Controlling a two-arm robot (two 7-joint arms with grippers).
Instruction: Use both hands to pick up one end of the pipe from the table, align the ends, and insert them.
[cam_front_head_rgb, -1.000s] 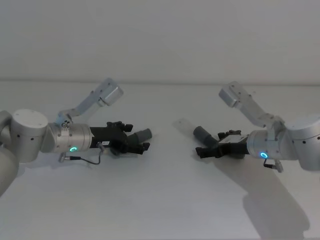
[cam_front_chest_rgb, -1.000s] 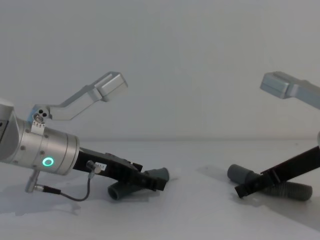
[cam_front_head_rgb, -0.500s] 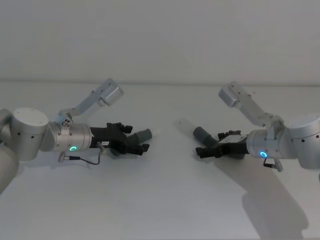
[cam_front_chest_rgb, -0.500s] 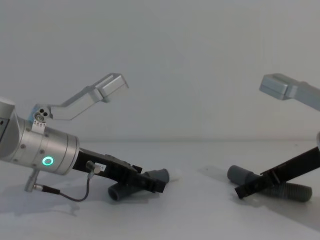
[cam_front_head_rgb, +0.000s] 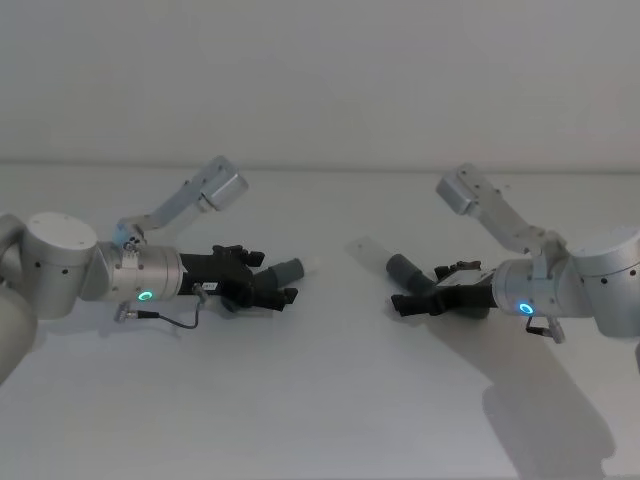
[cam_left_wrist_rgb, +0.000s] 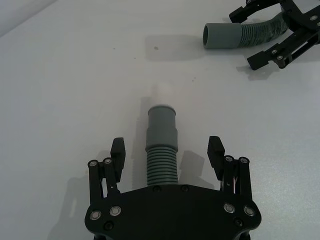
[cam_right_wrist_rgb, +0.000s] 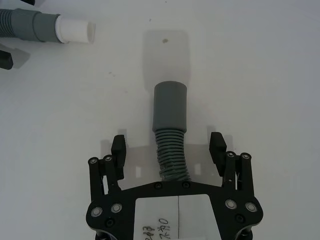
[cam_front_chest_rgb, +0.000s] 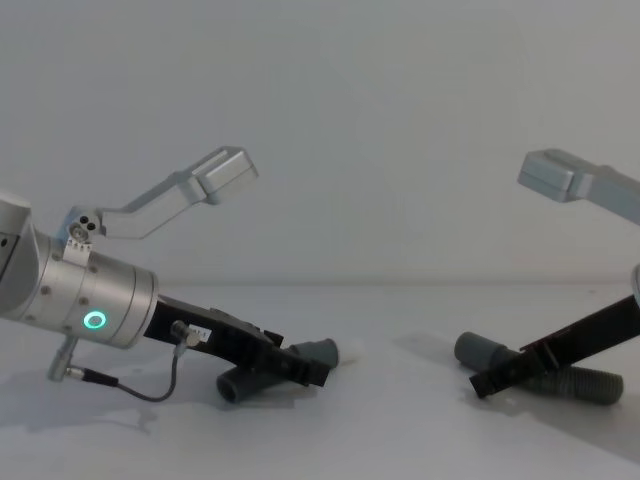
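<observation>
I had the left gripper (cam_left_wrist_rgb: 166, 145) low over the bench (cam_front_head_rgb: 320, 420). Its jaws were spread either side of the shorter hose piece (cam_left_wrist_rgb: 161, 162) and touched it nowhere. That piece's long axis ran straight out between the jaws, with the tipped cuff (cam_left_wrist_rgb: 162, 121) leading toward the middle of the bench. The white tip (cam_right_wrist_rgb: 75, 31) was plain from the right wrist camera but nearly lost against the bench from the left one.

The right gripper (cam_right_wrist_rgb: 167, 141) straddled the longer hose piece (cam_right_wrist_rgb: 172, 157) the same way, jaws wide and clear of it. Its open cuff (cam_right_wrist_rgb: 170, 107) pointed toward my left side. The two cuffs lay well apart.

From the chest camera I could see the ribbed tail (cam_front_chest_rgb: 588, 384) lying on the bench behind the right gripper, a part the gripper body hid from the right wrist camera. I could not tell whether the tipped cuff touched the bench.
</observation>
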